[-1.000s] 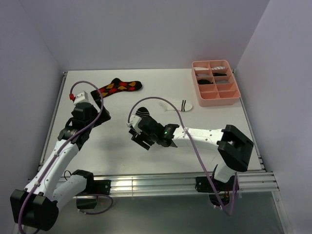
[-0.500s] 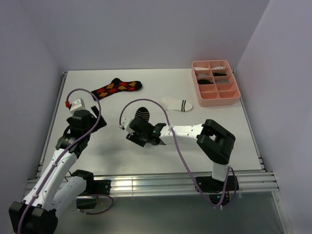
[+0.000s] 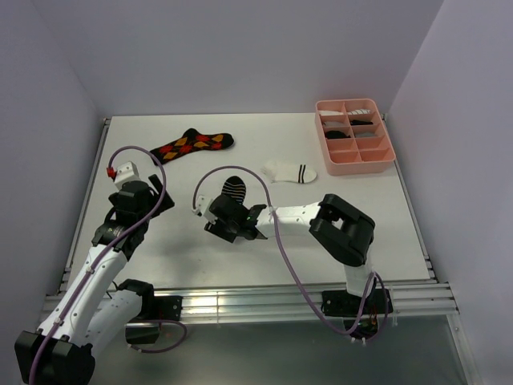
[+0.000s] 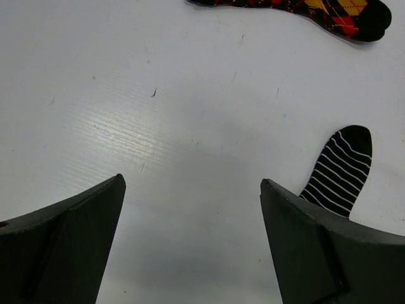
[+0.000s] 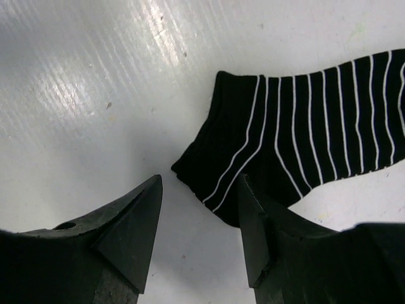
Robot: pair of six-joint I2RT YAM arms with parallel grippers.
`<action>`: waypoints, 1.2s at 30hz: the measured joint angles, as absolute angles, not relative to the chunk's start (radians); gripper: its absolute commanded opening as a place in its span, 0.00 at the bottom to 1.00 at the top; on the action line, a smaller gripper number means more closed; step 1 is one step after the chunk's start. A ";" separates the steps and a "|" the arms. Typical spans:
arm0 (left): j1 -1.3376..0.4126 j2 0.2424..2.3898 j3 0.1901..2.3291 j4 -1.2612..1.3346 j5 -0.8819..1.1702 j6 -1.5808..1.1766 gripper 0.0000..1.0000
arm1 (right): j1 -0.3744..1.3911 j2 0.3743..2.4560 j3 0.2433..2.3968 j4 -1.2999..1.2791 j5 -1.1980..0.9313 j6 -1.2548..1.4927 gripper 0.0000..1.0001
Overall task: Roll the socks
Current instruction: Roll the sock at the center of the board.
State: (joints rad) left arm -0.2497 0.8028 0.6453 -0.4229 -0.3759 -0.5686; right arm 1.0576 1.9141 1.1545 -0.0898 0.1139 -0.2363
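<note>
The black sock with thin white stripes (image 3: 235, 186) lies mid-table, and its near part is hidden under my right gripper (image 3: 228, 228). In the right wrist view its cuff end (image 5: 285, 136) lies just ahead of that gripper (image 5: 200, 190), whose jaws stand apart with the cuff's corner at their tips and bare table between them. My left gripper (image 4: 193, 190) hangs wide open over bare table, left of the striped sock's toe (image 4: 340, 171). The argyle sock (image 3: 192, 144) lies flat at the back left. Right of centre lies the short white sock (image 3: 290, 171).
A pink compartment tray (image 3: 356, 169) holding rolled socks stands at the back right. Purple cables loop over both arms. Metal rails run along the table's left and near edges, with walls on three sides.
My right gripper has slid left over the striped sock's cuff end, its jaws have narrowed and its elbow has folded in. The left arm has drawn back from the argyle sock.
</note>
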 measured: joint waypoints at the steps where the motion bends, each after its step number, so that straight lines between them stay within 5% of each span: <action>1: -0.250 0.803 0.645 -0.422 -0.376 -0.569 0.93 | 1.056 1.916 1.155 -0.082 0.113 -0.236 0.58; 11: -0.250 0.801 0.641 -0.408 -0.379 -0.568 0.93 | 1.023 1.920 1.119 0.016 0.117 -0.213 0.56; 21: -0.250 0.801 0.634 -0.383 -0.329 -0.560 0.94 | 1.022 1.910 1.092 0.033 0.106 -0.176 0.01; 36: -0.250 0.891 0.609 -0.337 -0.102 -0.611 0.88 | 0.962 1.833 1.121 -0.172 -0.156 -0.009 0.00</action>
State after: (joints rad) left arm -0.2497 0.8906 0.6094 -0.3374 -0.1017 -0.6109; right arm 0.9619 1.8332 1.1206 -0.1722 -0.1562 -0.0093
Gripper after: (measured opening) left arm 0.891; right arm 0.024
